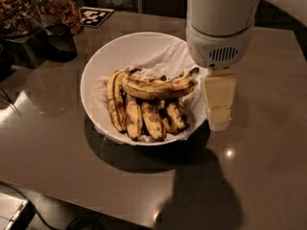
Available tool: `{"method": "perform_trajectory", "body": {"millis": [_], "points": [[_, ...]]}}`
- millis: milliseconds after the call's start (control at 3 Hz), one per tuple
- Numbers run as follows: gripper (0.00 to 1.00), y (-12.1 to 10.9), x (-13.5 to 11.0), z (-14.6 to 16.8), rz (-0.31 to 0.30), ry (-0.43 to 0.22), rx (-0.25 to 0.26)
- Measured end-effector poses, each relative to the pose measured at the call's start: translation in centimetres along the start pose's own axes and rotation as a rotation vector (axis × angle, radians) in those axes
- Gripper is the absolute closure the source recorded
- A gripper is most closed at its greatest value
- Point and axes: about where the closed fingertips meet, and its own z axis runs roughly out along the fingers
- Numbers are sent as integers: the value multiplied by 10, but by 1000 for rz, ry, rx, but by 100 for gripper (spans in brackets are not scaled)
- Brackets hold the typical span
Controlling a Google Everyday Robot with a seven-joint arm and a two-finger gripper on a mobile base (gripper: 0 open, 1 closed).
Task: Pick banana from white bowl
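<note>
The white bowl (103, 63) stands on the grey table, lined with crumpled white paper. The banana (160, 87), the longest one, lies crosswise on top of several shorter, black-blotched bananas (141, 119), its dark stem tip pointing right. My gripper (219, 104) hangs from the white arm over the bowl's right rim, just right of the banana's stem end. It holds nothing that I can see.
Glass jars of nuts and snacks (53, 8) stand at the back left with a dark holder (57, 42). A black-and-white marker tag (96, 16) lies behind the bowl. The table's front edge runs along the bottom left, with a cable (29, 205) below it.
</note>
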Motion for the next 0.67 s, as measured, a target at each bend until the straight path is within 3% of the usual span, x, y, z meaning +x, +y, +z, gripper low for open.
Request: {"method": "perform_trajectory", "body": {"millis": [333,667], "points": [[0,-13,-26,1,-61,-27,-2],[14,-24,-51,7,-119,-44,-22]]}}
